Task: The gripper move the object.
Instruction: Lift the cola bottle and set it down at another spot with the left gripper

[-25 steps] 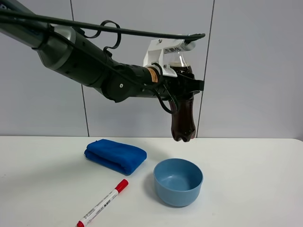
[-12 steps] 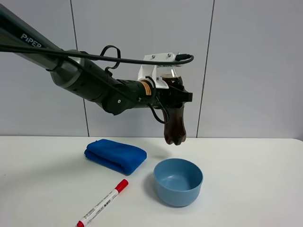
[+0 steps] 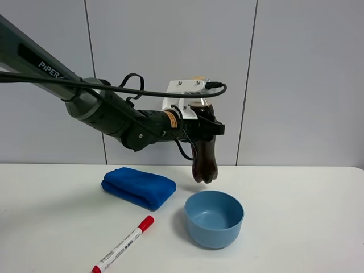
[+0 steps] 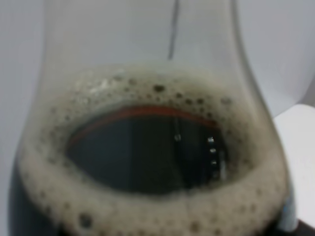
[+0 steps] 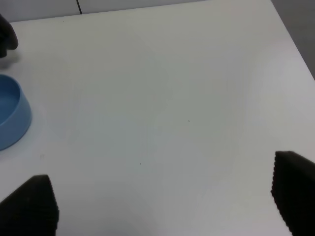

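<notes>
1. Grip: the left hand (image 3: 203, 126) is clamped tight on the upper body of the cola bottle (image 3: 205, 162), so the bottle sits inside the hand, not apart from it. The left wrist view is filled by the bottle's shoulder, with a foam ring over dark drink.
2. Axis: the bottle hangs nearly upright, neck up under the white bracket, base down and leaning a little. It is in the air, clear of the worktop (image 3: 296, 216).
3. Place: from the high camera the base shows just above the far left rim of the blue bowl (image 3: 214, 236), between the bowl and the folded blue cloth (image 3: 138, 186). How far behind the bowl it hangs cannot be told. The marker (image 3: 124, 243) lies well apart, nearer the front.
4. Arms: the right hand (image 5: 162, 201) has its jaws apart over bare worktop and holds nothing. Only the left carries the bottle.
5. Change: a second ago the bottle hung higher and further right. It has since come down and drawn back towards the left.
6. Judgement: a set-down likely turns on the base clearing the bowl's rim.
</notes>
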You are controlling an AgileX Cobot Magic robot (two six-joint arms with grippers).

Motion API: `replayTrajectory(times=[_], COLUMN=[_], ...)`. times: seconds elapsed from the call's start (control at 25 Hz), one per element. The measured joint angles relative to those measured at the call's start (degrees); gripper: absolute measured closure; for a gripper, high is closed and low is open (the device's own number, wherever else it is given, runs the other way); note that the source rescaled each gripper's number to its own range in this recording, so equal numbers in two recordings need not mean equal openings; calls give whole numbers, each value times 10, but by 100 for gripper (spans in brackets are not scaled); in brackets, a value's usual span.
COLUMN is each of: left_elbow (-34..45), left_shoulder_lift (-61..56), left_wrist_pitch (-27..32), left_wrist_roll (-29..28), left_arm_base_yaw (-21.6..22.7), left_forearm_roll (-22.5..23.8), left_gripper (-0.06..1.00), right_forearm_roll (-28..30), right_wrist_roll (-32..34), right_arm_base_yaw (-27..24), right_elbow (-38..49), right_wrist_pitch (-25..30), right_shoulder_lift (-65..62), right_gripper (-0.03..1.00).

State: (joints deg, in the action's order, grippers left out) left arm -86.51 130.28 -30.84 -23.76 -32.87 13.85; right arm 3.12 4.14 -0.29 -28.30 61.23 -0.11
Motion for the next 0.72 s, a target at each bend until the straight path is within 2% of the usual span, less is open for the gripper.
replayTrajectory(times=[0.72], left_elbow=[0], left_shoulder_lift=[34], left_wrist_pitch=[-14], left_wrist_roll=[0], left_arm_base_yaw=[0], left_forearm_roll=[1], left_gripper=[94], right_forearm_roll=[0], right_wrist_roll=[0], right_arm_base_yaw=[0], right_elbow=[0], right_wrist_pitch=[0], right_shoulder_lift=[0], right_gripper=[-3])
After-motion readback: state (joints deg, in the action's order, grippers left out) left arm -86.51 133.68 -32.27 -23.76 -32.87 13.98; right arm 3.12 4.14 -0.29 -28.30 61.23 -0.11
